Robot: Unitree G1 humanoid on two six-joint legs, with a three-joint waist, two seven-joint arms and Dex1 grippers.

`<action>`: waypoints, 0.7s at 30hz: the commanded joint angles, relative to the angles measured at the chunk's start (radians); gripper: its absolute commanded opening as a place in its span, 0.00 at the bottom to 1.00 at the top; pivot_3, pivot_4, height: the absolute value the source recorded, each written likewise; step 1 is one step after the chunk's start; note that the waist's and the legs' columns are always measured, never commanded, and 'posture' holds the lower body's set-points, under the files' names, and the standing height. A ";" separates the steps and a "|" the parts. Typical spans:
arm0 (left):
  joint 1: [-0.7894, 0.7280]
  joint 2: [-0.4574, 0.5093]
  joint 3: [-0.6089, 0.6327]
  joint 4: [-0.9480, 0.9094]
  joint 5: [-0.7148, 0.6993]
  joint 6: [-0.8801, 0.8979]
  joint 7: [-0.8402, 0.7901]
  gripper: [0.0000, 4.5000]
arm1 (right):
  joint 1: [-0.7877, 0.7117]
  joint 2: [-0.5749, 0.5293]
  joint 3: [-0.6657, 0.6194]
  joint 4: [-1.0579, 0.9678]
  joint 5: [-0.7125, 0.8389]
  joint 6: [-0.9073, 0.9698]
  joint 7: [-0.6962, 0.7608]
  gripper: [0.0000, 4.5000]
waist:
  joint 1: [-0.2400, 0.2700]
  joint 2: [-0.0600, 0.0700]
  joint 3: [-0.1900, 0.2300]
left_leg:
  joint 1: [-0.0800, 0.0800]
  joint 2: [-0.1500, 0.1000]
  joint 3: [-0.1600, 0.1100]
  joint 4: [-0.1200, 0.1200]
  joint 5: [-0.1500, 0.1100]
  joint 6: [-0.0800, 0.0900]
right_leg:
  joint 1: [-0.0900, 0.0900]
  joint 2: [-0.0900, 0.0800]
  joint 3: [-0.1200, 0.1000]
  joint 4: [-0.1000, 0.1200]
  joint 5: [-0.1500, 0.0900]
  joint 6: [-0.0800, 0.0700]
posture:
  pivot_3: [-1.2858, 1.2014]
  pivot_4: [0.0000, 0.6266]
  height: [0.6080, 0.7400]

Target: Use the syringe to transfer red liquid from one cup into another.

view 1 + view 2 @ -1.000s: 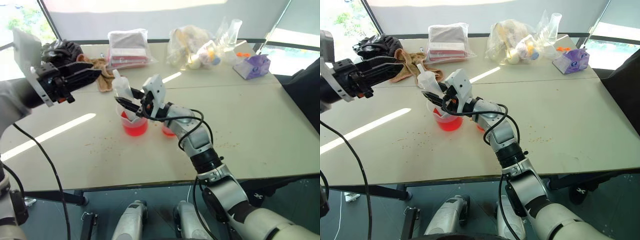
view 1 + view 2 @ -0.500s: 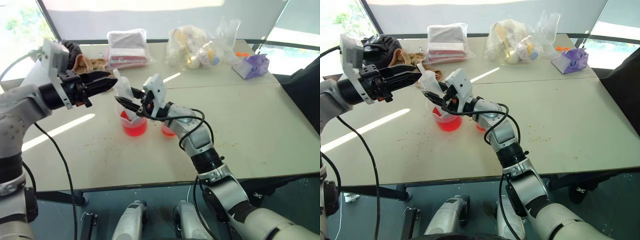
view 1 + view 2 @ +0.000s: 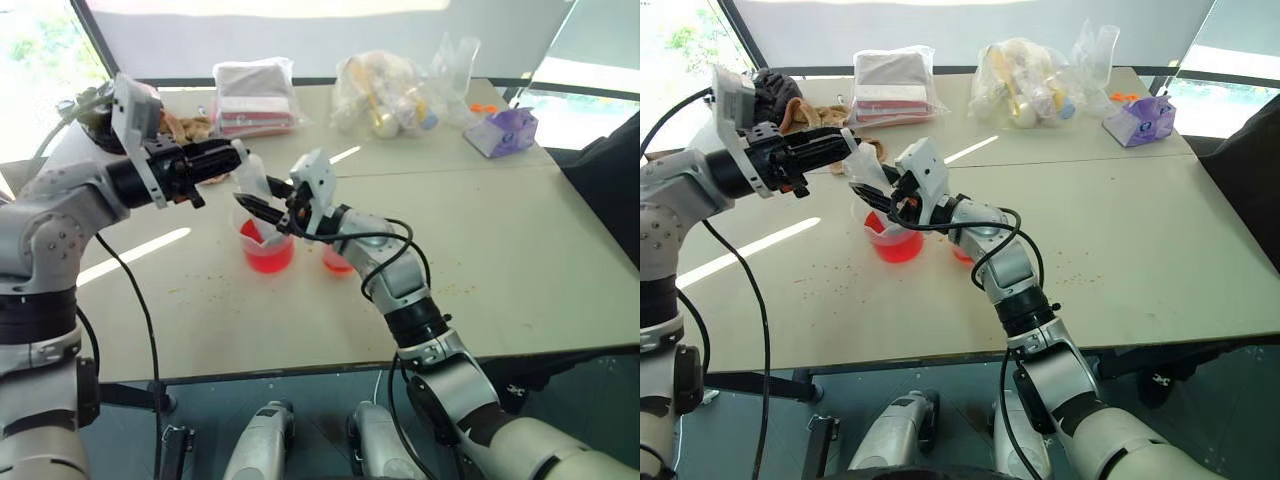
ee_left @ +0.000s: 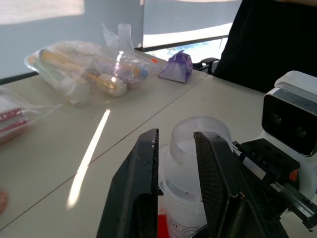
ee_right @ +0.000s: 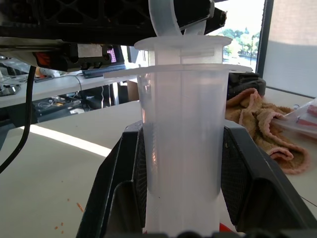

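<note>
Fingers of the left gripper [image 4: 176, 186] have narrowed around the plunger top of the syringe [image 5: 182, 144], having travelled in from the left; plunger work can now begin. Left arm reaches level toward the big cup [image 3: 268, 243] of red liquid [image 3: 269, 259]. Right gripper [image 5: 181, 198], angled slightly upward, remains clamped on the barrel, standing in that cup. The small cup [image 3: 337, 258] sits just right of it.

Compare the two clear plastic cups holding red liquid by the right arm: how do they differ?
The larger clear spouted beaker is wider, with a pour spout; the smaller clear cup is narrower.

The beaker has the clear plastic syringe standing in it; the smaller cup sits apart, mostly hidden behind the right arm.

The beaker shows more red liquid than the smaller cup's visible part.

Both are clear, upright on the table and hold red liquid.
</note>
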 commanded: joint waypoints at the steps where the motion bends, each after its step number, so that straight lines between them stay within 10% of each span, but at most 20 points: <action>1: -0.026 -0.010 -0.008 0.000 0.020 -0.016 -0.008 0.01 | -0.023 0.019 0.013 -0.067 0.012 -0.013 0.015 0.31 | 0.000 0.000 0.000 | 0.000 0.000 0.000 0.000 0.000 0.000 | 0.000 0.000 0.000 0.000 0.000 0.000 | 0.52 0.24 0.97; 21: -0.162 -0.043 0.008 0.096 0.095 -0.043 0.010 0.00 | 0.007 0.067 0.034 0.049 -0.010 -0.052 0.038 0.31 | 0.001 0.000 0.000 | 0.000 0.000 0.000 0.000 0.000 0.000 | 0.000 0.000 0.000 0.000 0.000 0.000 | 0.52 0.24 0.97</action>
